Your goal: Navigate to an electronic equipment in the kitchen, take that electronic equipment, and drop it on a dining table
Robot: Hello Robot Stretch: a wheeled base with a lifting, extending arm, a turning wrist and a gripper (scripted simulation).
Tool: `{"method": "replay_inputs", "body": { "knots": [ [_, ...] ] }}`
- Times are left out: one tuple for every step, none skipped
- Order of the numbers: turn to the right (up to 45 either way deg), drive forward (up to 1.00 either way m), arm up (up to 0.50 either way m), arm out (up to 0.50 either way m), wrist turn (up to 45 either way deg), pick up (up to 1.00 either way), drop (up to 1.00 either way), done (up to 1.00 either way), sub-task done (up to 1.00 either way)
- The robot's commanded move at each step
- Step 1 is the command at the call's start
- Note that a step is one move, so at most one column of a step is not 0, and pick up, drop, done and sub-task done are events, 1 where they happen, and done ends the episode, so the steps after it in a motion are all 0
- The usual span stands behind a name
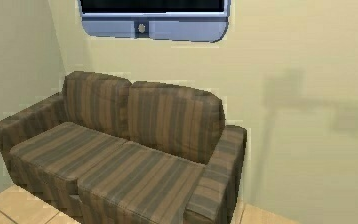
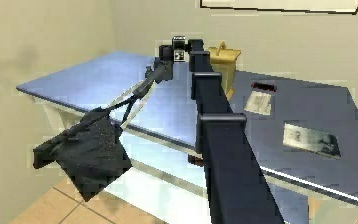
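1. The arm [image 2: 222,140] reaches over a blue bench [image 2: 87,80].
2. The fingers [image 2: 135,90] hold a dark bag, which hangs by its straps beside the bench's near edge.
3. A small flat item [image 2: 260,98] lies on the bench right of the arm; I cannot tell whether it is the task's device.
4. A tan thing [image 2: 224,62] and a paper [image 2: 312,138] also sit there.
5. Ahead stands a striped sofa [image 1: 117,140].

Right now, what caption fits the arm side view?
Arm stretched over a blue table bearing a tan box and flat items, dark bag hanging from the fingers by its near edge.
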Motion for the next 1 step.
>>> {"method": "replay_inputs", "body": {
  "knots": [
    [0.0, 0.0, 0.0, 0.0, 45.0, 0.0, 0.0, 0.0, 0.0]
  ]
}}
